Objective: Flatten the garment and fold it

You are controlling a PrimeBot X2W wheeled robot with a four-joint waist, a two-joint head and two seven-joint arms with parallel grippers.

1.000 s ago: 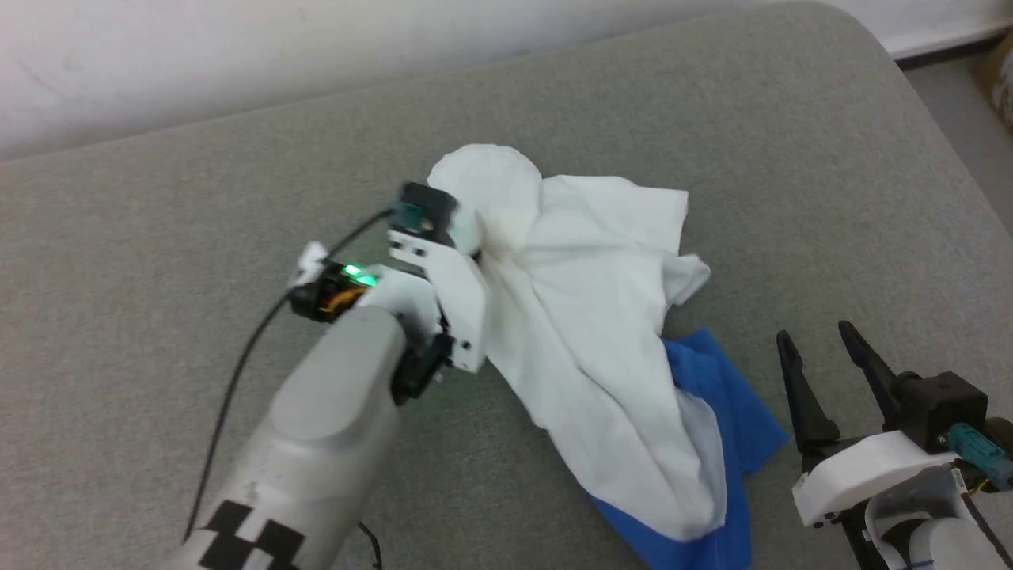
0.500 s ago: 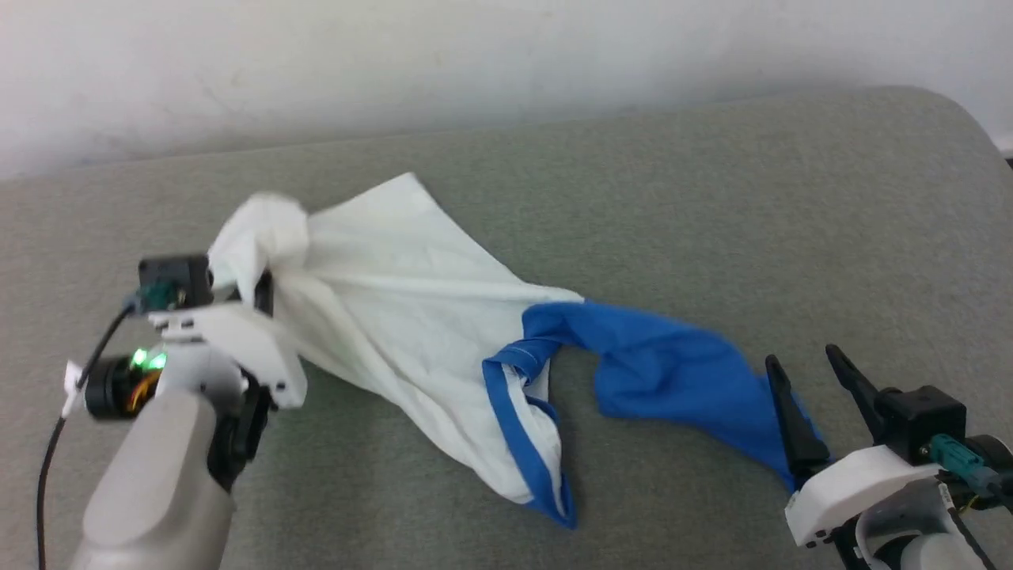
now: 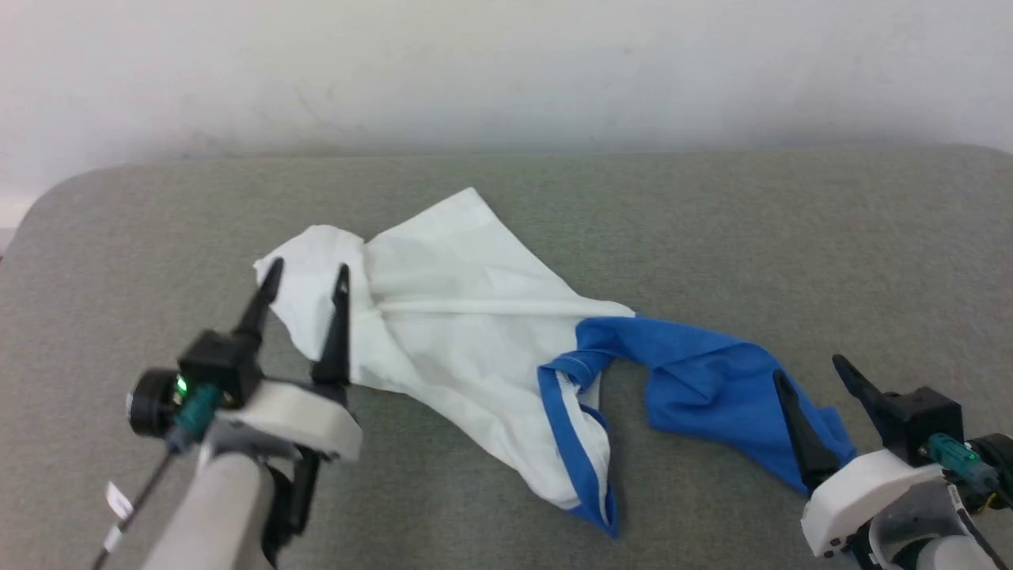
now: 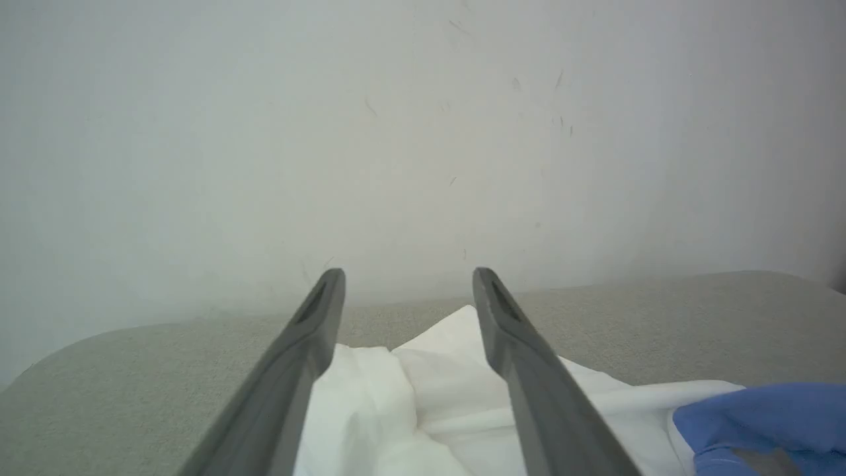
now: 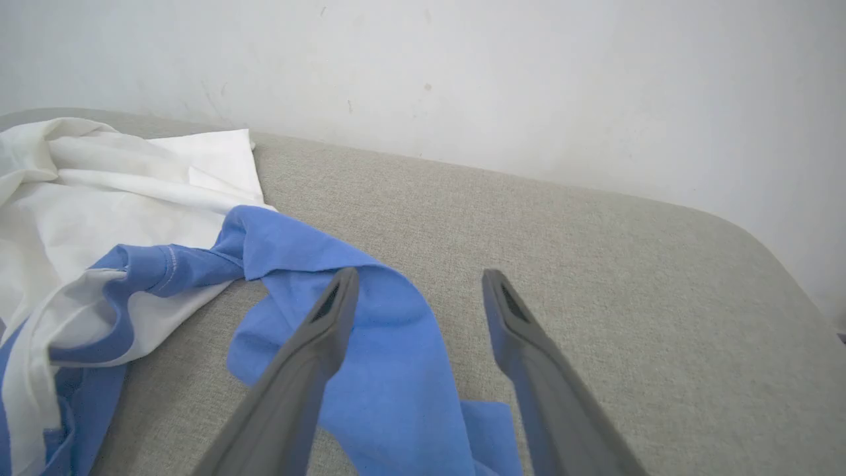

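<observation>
The garment, a white T-shirt with royal-blue sleeves, lies crumpled and stretched left to right across the grey cushion. Its white body is at the left, and a blue sleeve trails to the right. My left gripper stands open over the shirt's left white end, holding nothing. At the lower right my right gripper is open too, its left finger above the blue sleeve and its right finger over bare cushion. No chest print shows.
A white wall runs close behind the cushion. The cushion's rounded corners show at the far left and, in the right wrist view, at the far right. Bare cushion lies behind and in front of the shirt.
My left gripper dragged the shirt's white end leftward, spreading it out, then let go and opened. The head camera shifted. The right gripper stayed open.
</observation>
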